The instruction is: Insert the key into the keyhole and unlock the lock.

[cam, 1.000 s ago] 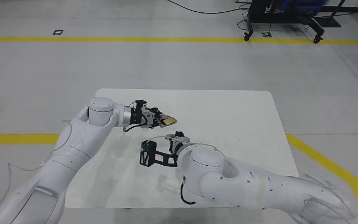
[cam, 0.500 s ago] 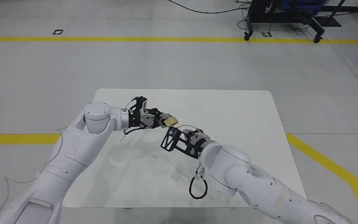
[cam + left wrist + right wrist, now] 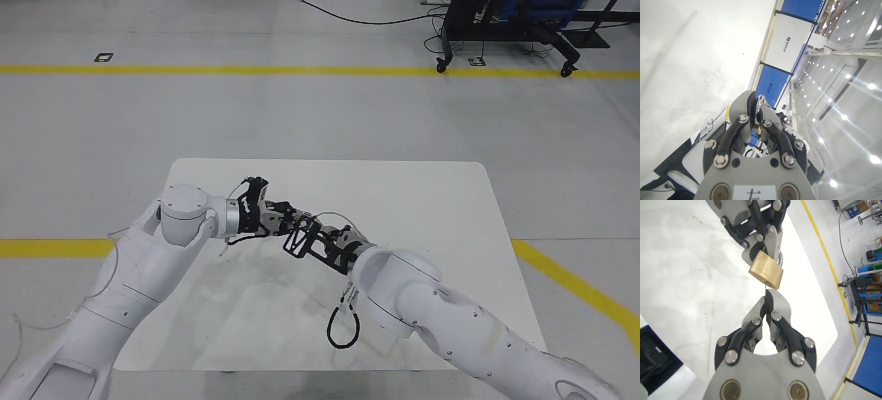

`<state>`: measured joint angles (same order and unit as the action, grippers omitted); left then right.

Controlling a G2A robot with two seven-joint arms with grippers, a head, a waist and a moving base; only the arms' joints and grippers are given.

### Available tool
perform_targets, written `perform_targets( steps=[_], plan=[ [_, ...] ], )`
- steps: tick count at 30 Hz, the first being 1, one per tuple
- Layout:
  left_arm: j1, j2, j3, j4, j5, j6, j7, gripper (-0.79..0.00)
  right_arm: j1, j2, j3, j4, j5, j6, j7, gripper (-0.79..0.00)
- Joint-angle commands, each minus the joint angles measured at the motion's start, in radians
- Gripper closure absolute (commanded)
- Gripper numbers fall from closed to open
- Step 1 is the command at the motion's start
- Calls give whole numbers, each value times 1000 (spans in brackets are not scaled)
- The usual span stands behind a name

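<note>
A brass padlock (image 3: 766, 271) hangs in the air above the white table (image 3: 430, 200). My left gripper (image 3: 763, 252) is shut on its steel shackle (image 3: 759, 103). The keyhole (image 3: 765, 282) on the padlock's underside faces my right gripper (image 3: 768, 294). That gripper is shut on the key, of which a thin tip (image 3: 765, 288) pokes out between the fingers. The tip sits right at the keyhole; I cannot tell whether it is inside. In the top view the left gripper (image 3: 272, 215) and the right gripper (image 3: 300, 232) meet nose to nose over the table's left half.
The table spreads wide to the right and toward the front under both arms. A yellow floor line (image 3: 560, 270) runs past its right edge. A black wheeled rack (image 3: 510, 30) stands far back on the floor.
My right gripper has moved a short way across and slightly down to meet the padlock, bringing the key tip to the keyhole. The left gripper with the padlock shifted only slightly.
</note>
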<state>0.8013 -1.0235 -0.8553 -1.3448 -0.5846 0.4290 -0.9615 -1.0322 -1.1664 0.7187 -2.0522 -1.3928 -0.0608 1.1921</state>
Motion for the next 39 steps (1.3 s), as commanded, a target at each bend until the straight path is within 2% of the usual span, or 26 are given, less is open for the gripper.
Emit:
perform_targets(
  steps=[1,12,20,23,28,39],
  plan=[
    [-2,-2,8,-7,22,7,10,0,-3,-3,6,-5,-1,7,-6,0],
    [-4,-8,10,-10,49,25,20,0,-48,-5,60,-38,-2,-15,-18,0],
    [-3,-11,-9,20,16,70,22,0,-61,-4,66,-71,-23,-112,44,0],
    [-13,-14,-1,34,18,121,13,0,-42,-8,38,-83,-63,-178,138,0],
    [-39,-21,25,47,27,175,-19,0,9,-31,-40,-73,-103,-211,223,0],
    [-67,-38,50,67,16,210,-17,0,114,-105,-190,18,-192,-197,344,0]
  ],
)
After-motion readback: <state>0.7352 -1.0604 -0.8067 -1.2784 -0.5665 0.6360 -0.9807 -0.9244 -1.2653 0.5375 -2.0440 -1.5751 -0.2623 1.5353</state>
